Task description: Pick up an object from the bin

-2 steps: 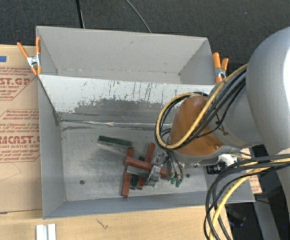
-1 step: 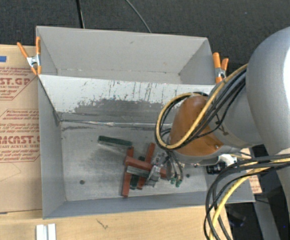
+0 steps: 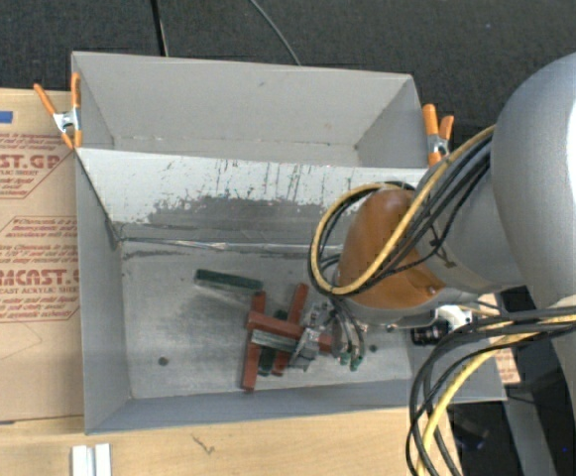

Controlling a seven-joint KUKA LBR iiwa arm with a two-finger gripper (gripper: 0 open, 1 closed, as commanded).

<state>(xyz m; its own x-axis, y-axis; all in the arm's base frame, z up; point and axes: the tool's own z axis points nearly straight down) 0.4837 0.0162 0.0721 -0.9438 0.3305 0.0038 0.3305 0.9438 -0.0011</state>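
Observation:
My gripper is low over the bin's floor, right of the middle, its metal body showing under the arm's orange cover. It stands at the right end of a small pile of red-brown bars that lie crossed over one another. One red-brown bar leans up toward the gripper's upper left. A dark green flat bar lies apart, to the upper left of the pile. The small green ends of the gripper's own hoses sit just below and right of the gripper.
The arm with its orange cover and looped cables hangs over the bin's right side. The bin's sloping walls rise at the back and left. Bare floor lies left of the pile.

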